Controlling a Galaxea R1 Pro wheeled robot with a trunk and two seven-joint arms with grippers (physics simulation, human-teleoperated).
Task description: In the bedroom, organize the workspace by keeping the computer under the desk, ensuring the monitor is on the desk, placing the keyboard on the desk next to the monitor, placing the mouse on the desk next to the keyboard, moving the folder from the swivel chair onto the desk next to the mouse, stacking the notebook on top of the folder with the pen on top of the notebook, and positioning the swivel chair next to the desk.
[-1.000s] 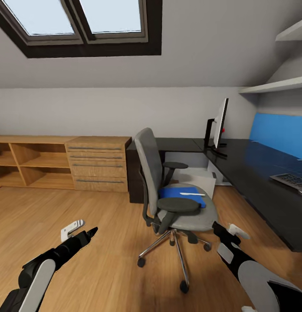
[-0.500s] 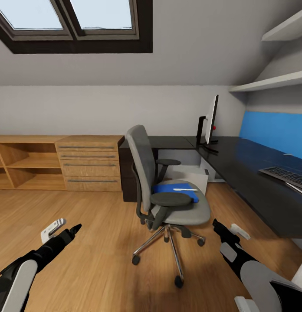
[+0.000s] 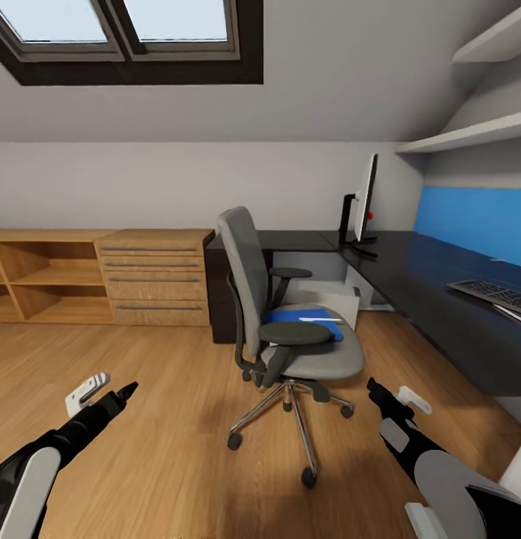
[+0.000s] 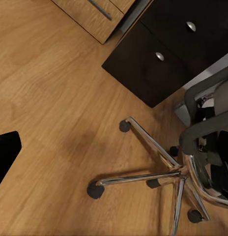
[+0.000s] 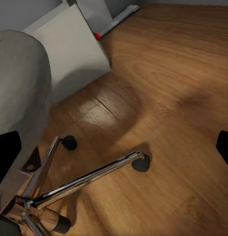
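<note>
The grey swivel chair (image 3: pixel 249 277) stands on the floor in front of the desk (image 3: pixel 433 299), its back turned to my left. On its seat lies the blue folder (image 3: pixel 294 316), with the pale pen (image 3: pixel 320 320) on top. The notebook and the mouse are hidden or out of view. The monitor (image 3: pixel 365 198) stands edge-on at the desk's corner, and the keyboard (image 3: pixel 494 293) lies far right. The white computer (image 3: pixel 331 298) sits under the desk. My left gripper (image 3: pixel 103 393) and right gripper (image 3: pixel 395 397) hang open and empty over the floor, short of the chair's star base (image 4: pixel 163 177).
Light wooden low cabinets (image 3: pixel 103 277) line the left wall. The desk's dark drawer unit (image 4: pixel 158 64) stands behind the chair. A blue wall panel (image 3: pixel 470 224) and white shelves (image 3: pixel 470 135) sit above the desk. Plank floor (image 3: pixel 178 419) stretches between me and the chair.
The whole picture has shifted, so the camera has moved; chair and desk now sit a little further left and higher. My left arm has moved a little to the left, my right arm nearly keeps its pose, and nothing was grasped or moved.
</note>
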